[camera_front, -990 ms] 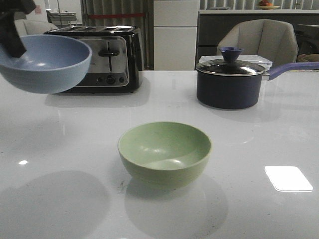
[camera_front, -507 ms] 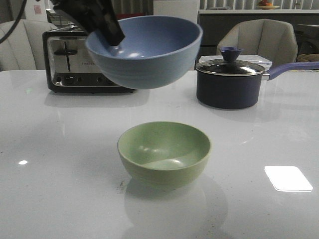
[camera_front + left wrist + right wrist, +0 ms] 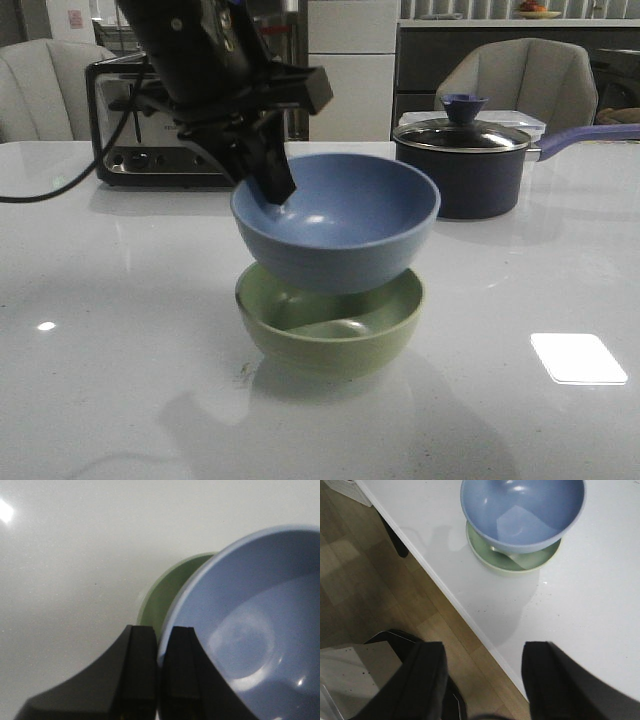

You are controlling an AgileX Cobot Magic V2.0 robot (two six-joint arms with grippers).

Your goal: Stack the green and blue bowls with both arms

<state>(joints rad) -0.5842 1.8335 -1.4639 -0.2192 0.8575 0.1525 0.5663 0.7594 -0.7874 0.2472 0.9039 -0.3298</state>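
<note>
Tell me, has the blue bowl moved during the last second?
Yes. The blue bowl, held by the left claw, has moved right from in front of the toaster and down, now sitting just over the green bowl.

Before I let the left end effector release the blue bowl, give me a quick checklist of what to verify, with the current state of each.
1. Left end effector clamped on the blue bowl rim: ok, one finger inside and one outside.
2. Blue bowl lined up over the green bowl: ok, roughly centred in the front view; the wrist views show a slight offset.
3. Blue bowl seated in the green bowl: cannot tell; its base sits at the green rim, contact unclear.
4. Blue bowl level: not ok, it looks slightly tilted.
5. Right end effector out of the way: ok, open, beyond the table edge.
6. Saucepan and toaster away from the stack: ok.
</note>
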